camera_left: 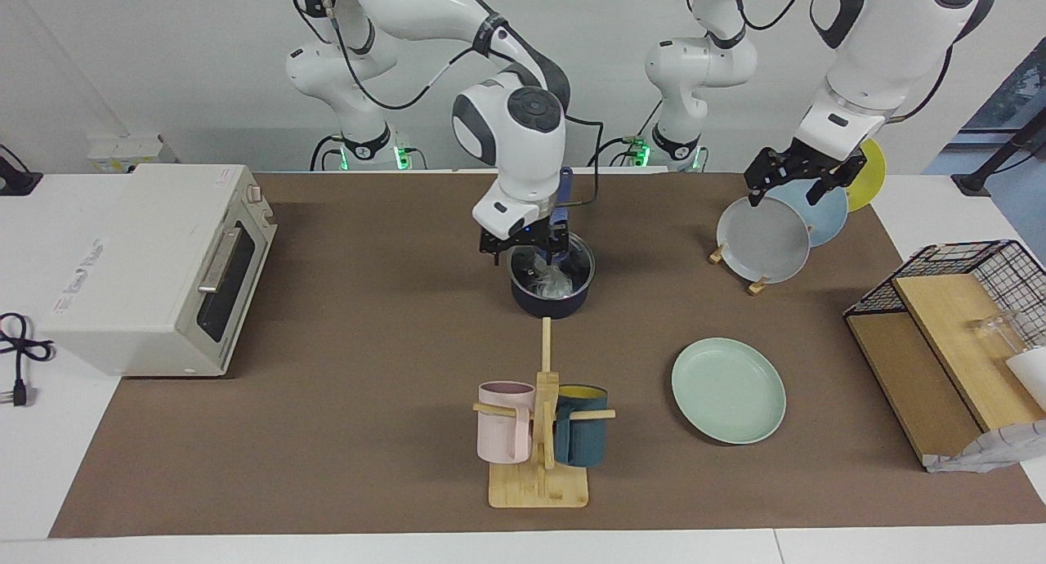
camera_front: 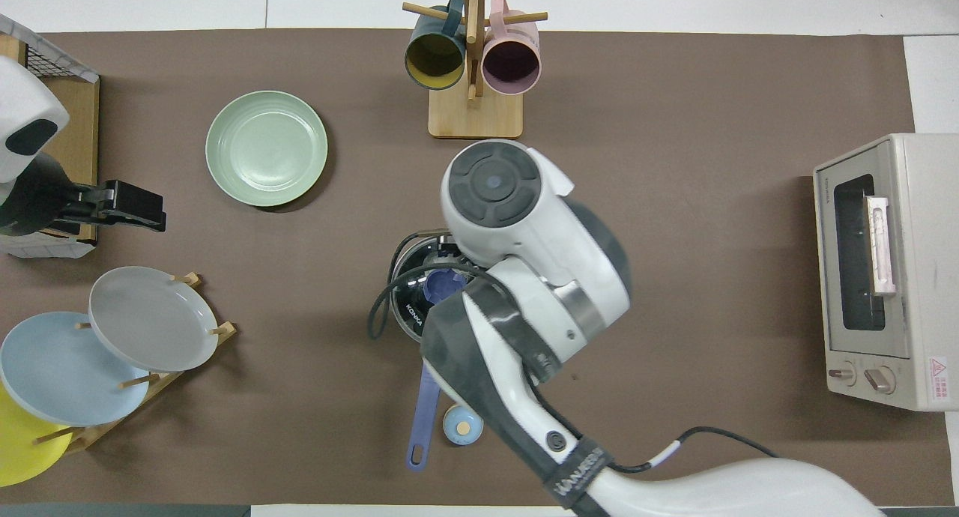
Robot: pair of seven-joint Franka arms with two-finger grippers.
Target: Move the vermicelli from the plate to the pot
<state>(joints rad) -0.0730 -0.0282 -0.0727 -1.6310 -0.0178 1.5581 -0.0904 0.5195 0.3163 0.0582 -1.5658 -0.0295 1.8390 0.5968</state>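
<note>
Brown mat covers the tabletop (camera_left: pixel 368 433); white wall by the robots. Plate (camera_left: pixel 728 390) lies bare toward the left arm's end, with no noodles visible on it. A glass lid with a blue knob covers the pot (camera_left: pixel 552 299), with no vermicelli showing. Pot handle (camera_front: pixel 422 412) points back toward the robots.

Right claw (camera_left: pixel 526 253) hangs directly over the pot mouth, fingers down above the lid; they are fully open, not pinching anything, though the overhead view hides them under the wrist. Judgement: whether the transfer is done can't be seen. Key relation: the lidded pot lies straight below the claw, so the coming move is likely a vertical lift clear of the rim.

Left claw (camera_left: pixel 801 178) waits over the plate rack (camera_left: pixel 756 284), fingers spread, holding nothing.
</note>
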